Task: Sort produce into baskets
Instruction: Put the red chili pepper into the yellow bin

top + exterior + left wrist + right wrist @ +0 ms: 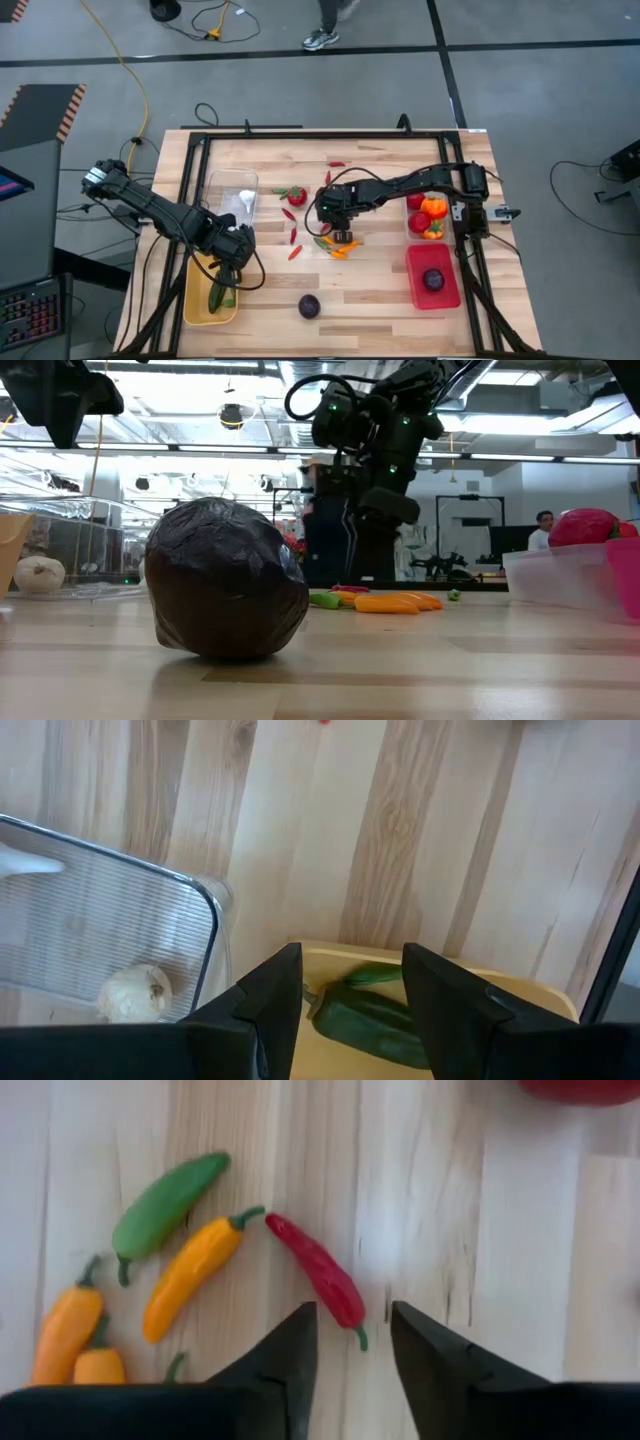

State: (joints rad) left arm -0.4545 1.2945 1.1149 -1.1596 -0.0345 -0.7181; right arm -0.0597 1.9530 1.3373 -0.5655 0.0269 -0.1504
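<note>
Thin red plastic chilli point(320, 1273) lay flat on the wooden counter point(500, 1280), stem end between the right pincer's point(352, 1342) parted fingers, long axis slanting away. Left pincer point(350, 988) hung open over the yellow plastic bin point(520, 995).

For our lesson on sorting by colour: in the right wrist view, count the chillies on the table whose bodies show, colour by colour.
Green chilli: 1
Orange chillies: 3
Red chilli: 1
Total: 5
A lone green stem by the gripper's finger, its body hidden, is not counted.
</note>
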